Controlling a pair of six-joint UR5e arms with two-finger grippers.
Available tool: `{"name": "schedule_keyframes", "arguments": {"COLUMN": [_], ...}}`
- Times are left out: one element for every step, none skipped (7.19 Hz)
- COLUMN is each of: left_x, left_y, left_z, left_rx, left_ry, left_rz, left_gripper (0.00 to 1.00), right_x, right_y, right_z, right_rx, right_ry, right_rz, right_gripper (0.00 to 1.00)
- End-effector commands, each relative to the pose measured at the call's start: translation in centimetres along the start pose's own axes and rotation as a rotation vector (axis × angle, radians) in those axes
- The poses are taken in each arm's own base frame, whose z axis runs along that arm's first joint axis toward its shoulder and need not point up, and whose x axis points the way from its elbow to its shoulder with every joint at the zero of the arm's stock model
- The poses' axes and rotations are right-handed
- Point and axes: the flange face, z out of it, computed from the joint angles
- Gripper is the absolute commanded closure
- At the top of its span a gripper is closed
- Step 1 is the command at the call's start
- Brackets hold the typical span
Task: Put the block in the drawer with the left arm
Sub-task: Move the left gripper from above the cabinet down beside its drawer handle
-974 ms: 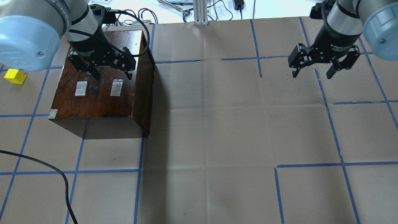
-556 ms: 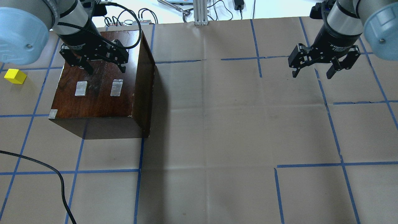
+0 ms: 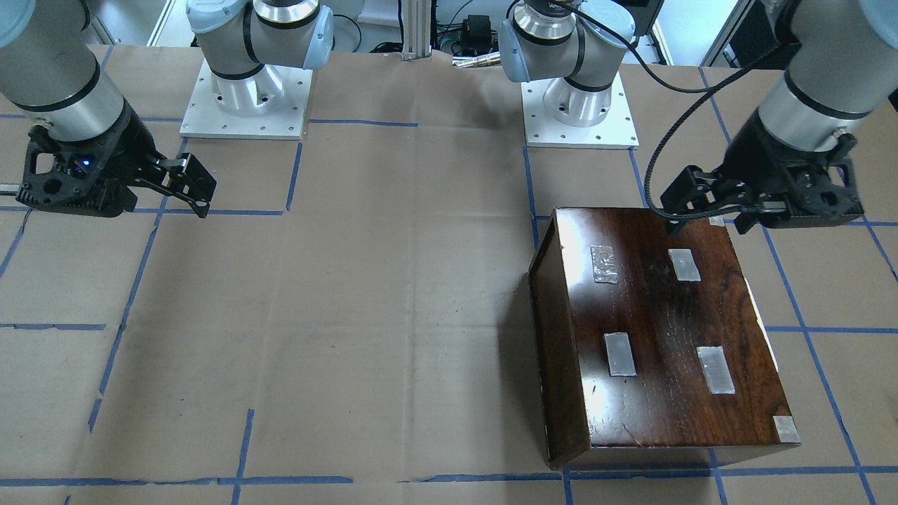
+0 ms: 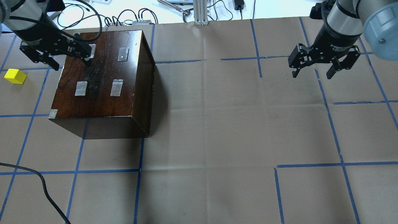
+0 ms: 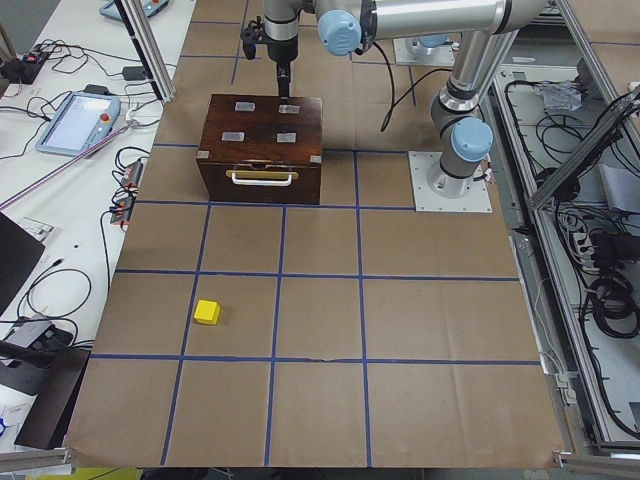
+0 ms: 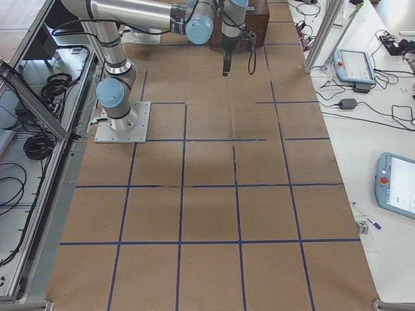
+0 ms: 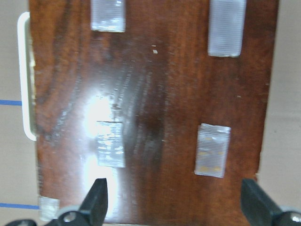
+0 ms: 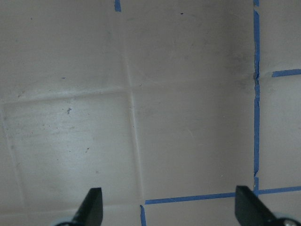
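The yellow block (image 4: 15,76) lies on the paper-covered table left of the dark-brown box (image 4: 99,77); it also shows in the exterior left view (image 5: 207,312). The drawer's pale tray is hidden inside the box. Only the box front with a pale handle (image 5: 262,178) shows. My left gripper (image 4: 72,63) is open and empty above the far left edge of the taped box top (image 7: 155,94), right of the block; it also shows front-on (image 3: 708,224). My right gripper (image 4: 312,74) is open and empty above bare table at the far right.
Several grey tape patches (image 4: 116,87) sit on the box top. A black cable (image 4: 43,186) hangs over the near left of the table. Cables and an aluminium post (image 4: 200,12) line the far edge. Both arm bases (image 3: 579,105) stand on the robot's side.
My left gripper has moved away from the robot and to the left, from over the box top's middle to its far left edge, still open. The right arm has not moved.
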Motion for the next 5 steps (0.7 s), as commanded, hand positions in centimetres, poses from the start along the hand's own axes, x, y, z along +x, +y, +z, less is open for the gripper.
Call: {"name": "schedule_keyframes", "arguments": {"left_x": [-8.3,-11.3,-13.8,-16.4,-18.4], "left_y": [-1.1,-1.1,-1.2,-1.2,-1.2], "left_z": [-0.7,-0.2,0.5,1.1,1.9], "left_rx": [0.04,0.041,0.055,0.078,0.095], "left_ry": [0.058,0.07,0.116,0.166,0.214], "left_rz": [-0.016,0.019,0.024,0.037,0.043], "left_gripper": [0.01,0.01,0.01,0.01,0.01], "right_x": [0.0,0.0,0.0,0.0,0.0], "right_y": [0.0,0.0,0.0,0.0,0.0], "right_z": [-0.1,-0.1,0.0,0.0,0.0], "right_rx": [0.002,0.002,0.001,0.001,-0.001], "right_ry": [0.0,0.0,0.0,0.0,0.0], "right_rz": [0.0,0.0,0.0,0.0,0.0], "right_gripper": [0.0,0.0,0.0,0.0,0.0]}}
